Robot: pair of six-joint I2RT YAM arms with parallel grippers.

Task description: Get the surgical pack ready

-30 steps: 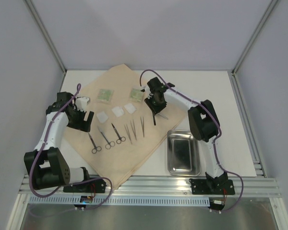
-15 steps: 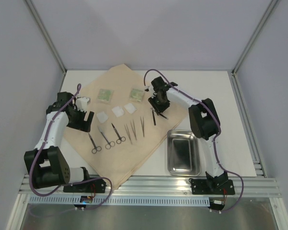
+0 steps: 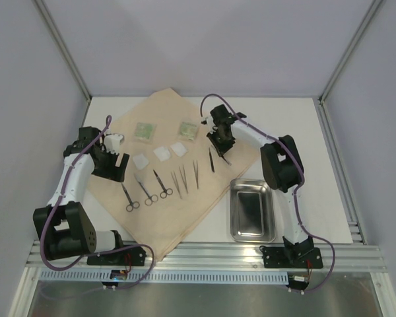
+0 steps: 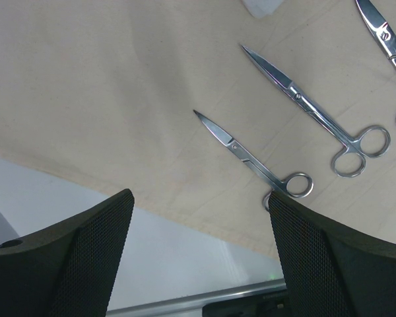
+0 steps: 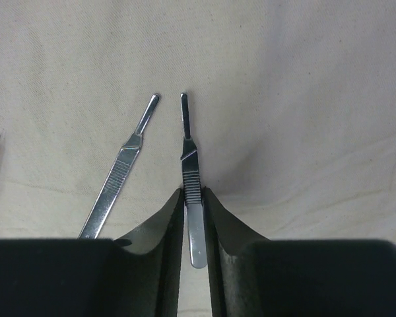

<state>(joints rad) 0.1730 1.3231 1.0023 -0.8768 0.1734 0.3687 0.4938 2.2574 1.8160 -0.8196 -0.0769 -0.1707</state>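
Surgical pack cloth (image 3: 185,205) is spread flat on the table (image 3: 290,119), with the steel tray (image 3: 231,211) just off its right edge. Left gripper (image 3: 117,166) hangs wide open over the cloth's left side, near the scissors (image 3: 145,191). Right gripper (image 5: 195,198) is pinching a flat steel handle (image 5: 190,172), and a second handle (image 5: 119,175) is lying just beside it.

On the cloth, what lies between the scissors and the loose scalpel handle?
Three tweezers lie there side by side on the tan cloth, between the scissors and the loose scalpel handle, as the top view shows.
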